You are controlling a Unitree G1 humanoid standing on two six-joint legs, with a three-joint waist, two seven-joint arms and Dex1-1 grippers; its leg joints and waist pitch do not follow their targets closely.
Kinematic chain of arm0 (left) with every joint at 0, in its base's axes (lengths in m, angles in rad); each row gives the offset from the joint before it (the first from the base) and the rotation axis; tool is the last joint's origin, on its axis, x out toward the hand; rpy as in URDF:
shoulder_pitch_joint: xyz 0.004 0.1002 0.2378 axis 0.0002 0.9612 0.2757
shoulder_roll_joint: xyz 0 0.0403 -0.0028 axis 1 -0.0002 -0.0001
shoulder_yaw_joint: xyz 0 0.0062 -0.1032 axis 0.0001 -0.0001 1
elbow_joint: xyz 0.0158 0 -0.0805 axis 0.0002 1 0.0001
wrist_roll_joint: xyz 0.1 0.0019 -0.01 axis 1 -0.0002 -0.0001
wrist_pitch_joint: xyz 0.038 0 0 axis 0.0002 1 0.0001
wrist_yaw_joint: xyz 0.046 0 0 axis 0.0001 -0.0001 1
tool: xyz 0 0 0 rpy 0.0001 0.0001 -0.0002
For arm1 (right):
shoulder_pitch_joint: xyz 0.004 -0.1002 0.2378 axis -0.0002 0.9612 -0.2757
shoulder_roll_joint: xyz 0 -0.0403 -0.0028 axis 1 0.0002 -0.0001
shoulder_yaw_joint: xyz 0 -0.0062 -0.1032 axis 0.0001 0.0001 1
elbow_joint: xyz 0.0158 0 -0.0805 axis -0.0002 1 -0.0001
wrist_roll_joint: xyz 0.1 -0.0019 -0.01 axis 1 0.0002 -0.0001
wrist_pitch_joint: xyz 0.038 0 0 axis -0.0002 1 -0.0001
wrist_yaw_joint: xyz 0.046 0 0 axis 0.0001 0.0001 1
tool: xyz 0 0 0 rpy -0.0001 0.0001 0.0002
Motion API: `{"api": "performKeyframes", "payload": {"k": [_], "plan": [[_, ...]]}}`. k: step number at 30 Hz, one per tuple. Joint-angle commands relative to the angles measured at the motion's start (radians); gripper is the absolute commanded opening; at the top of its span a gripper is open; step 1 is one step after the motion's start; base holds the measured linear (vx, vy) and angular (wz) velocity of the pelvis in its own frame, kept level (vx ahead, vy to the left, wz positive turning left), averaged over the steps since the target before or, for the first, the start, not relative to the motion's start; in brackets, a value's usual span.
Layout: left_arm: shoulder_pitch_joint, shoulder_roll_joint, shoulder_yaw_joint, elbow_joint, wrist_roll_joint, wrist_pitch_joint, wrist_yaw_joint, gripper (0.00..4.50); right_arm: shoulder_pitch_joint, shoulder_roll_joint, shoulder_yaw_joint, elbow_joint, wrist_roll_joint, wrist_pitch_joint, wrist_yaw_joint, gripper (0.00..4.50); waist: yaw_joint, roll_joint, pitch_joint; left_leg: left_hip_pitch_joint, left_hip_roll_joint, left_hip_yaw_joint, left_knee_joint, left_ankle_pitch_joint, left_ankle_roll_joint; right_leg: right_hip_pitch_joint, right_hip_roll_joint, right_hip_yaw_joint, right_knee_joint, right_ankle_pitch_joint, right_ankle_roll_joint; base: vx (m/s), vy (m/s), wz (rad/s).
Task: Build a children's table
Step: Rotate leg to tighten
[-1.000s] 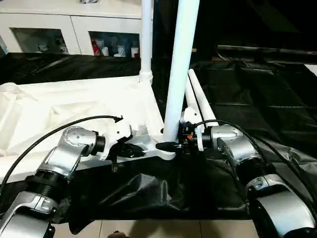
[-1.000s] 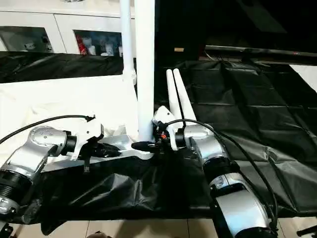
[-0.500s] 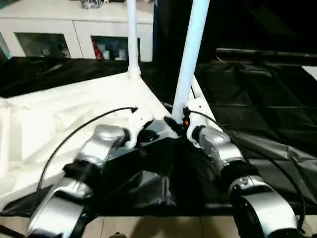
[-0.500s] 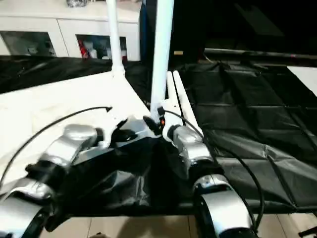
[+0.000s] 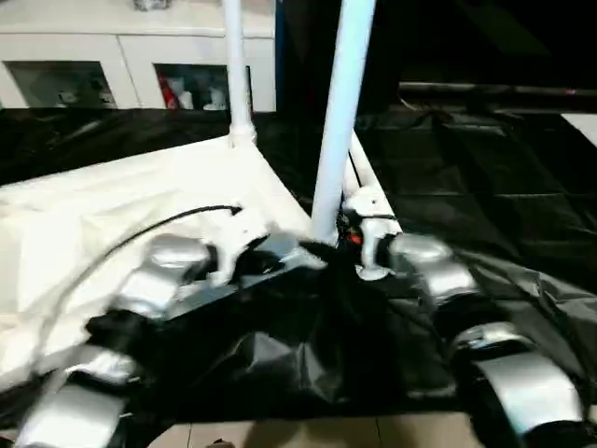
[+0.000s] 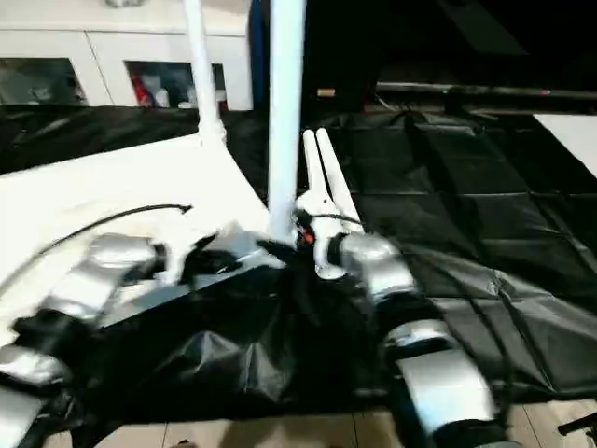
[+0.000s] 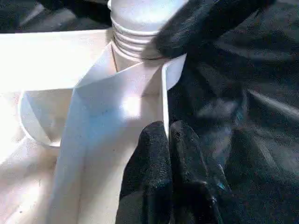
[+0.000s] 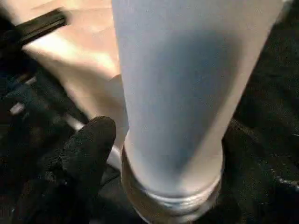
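Table top (image 5: 121,201) lies upside down on black sheeting (image 5: 485,187); the left tool (image 7: 163,140) pinches its rim. The right tool (image 5: 345,235) grips the leg (image 5: 340,103), which should stay vertical while screwed home.

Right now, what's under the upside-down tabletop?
Black sheeting spreads beneath the tabletop and past its edges. Two loose legs lie on it alongside. Whatever the sheeting rests on is covered.

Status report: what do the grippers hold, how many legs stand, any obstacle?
Left gripper shut on tabletop rim. Right gripper at near leg. Far leg stands; two spare legs beside. No obstacle visible.
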Motion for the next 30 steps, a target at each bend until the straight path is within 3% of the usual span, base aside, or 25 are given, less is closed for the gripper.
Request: {"api": "performKeyframes", "payload": {"k": [1, 6, 10, 17, 21, 23, 26, 27, 28, 30], "plan": [[0.005, 0.008, -0.018, -0.033, -0.014, -0.028, -0.067, 0.00, 0.010, 0.008, 0.048, -0.009, -0.016, 0.006, 0.106, 3.69, 0.008, 0.013, -0.078, -0.001, 0.025, 0.001, -0.050, -0.143, 0.072, 0.060, -0.068, 0.046, -0.050, -0.033, -0.265, 0.000, 0.000, 0.00], [0.019, 0.082, -0.010, -0.067, -0.044, -0.027, -0.184, 0.00, 0.008, -0.022, 0.060, -0.032, 0.010, 0.019, 0.220, 3.69, 0.010, 0.013, -0.073, 0.005, 0.030, -0.001, -0.057, -0.199, 0.049, 0.057, -0.068, 0.045, -0.055, -0.115, -0.265, 0.000, 0.000, 0.00], [0.021, 0.104, -0.013, -0.071, -0.048, -0.027, -0.212, 0.00, 0.008, -0.030, 0.072, -0.037, 0.006, 0.026, 0.261, 3.36, 0.011, 0.015, -0.071, 0.006, 0.032, -0.003, -0.061, -0.219, 0.030, 0.055, -0.070, 0.046, -0.058, -0.151, -0.254, 0.000, 0.000, 0.00], [0.022, 0.116, -0.006, -0.061, -0.033, -0.042, -0.198, 0.00, 0.023, -0.015, 0.078, -0.031, 0.000, 0.020, 0.251, 2.89, 0.015, 0.013, -0.074, 0.004, 0.029, -0.002, -0.058, -0.186, 0.029, 0.058, -0.071, 0.047, -0.053, -0.112, -0.255, 0.000, 0.000, 0.00], [0.006, 0.072, 0.007, -0.033, -0.010, -0.022, -0.092, 0.00, 0.041, 0.023, 0.063, -0.011, -0.016, 0.004, 0.098, 2.75, 0.014, 0.014, -0.070, 0.005, 0.030, -0.002, -0.061, -0.206, 0.013, 0.055, -0.071, 0.048, -0.057, -0.147, -0.243, 0.000, 0.000, 0.00], [-0.016, 0.038, 0.019, -0.003, 0.007, 0.018, -0.002, 0.00, 0.043, 0.047, 0.052, 0.016, -0.030, 0.000, -0.018, 2.74, 0.008, 0.012, -0.064, 0.012, 0.025, -0.004, -0.065, -0.261, -0.012, 0.052, -0.073, 0.050, -0.072, -0.269, -0.211, 0.000, 0.000, 0.00], [-0.059, -0.023, 0.045, 0.042, 0.017, 0.082, 0.137, 0.00, 0.033, 0.091, 0.012, 0.061, -0.023, 0.034, -0.201, 2.73, 0.005, 0.011, -0.061, 0.018, 0.024, -0.006, -0.068, -0.293, -0.026, 0.046, -0.074, 0.053, -0.083, -0.364, -0.178, 0.000, 0.000, 0.00], [-0.070, -0.041, 0.054, 0.055, 0.018, 0.096, 0.177, 0.00, 0.030, 0.102, 0.001, 0.071, -0.019, 0.041, -0.247, 2.73, 0.006, 0.012, -0.061, 0.020, 0.023, -0.007, -0.068, -0.299, -0.028, 0.045, -0.073, 0.052, -0.084, -0.373, -0.175, 0.000, 0.000, 0.00], [-0.115, -0.122, 0.083, 0.105, 0.020, 0.137, 0.329, 0.00, 0.018, 0.158, -0.043, 0.111, 0.006, 0.067, -0.405, 2.72, 0.001, 0.009, -0.061, 0.021, 0.022, -0.005, -0.067, -0.294, -0.034, 0.043, -0.071, 0.054, -0.085, -0.369, -0.175, 0.000, 0.000, 0.00], [-0.132, -0.161, 0.089, 0.124, 0.019, 0.150, 0.387, 0.00, 0.014, 0.187, -0.056, 0.124, 0.012, 0.071, -0.467, 2.72, 0.009, 0.016, -0.065, 0.028, 0.021, -0.008, -0.066, -0.303, -0.043, 0.040, -0.072, 0.052, -0.086, -0.367, -0.172, 0.000, 0.000, 0.00]]}}
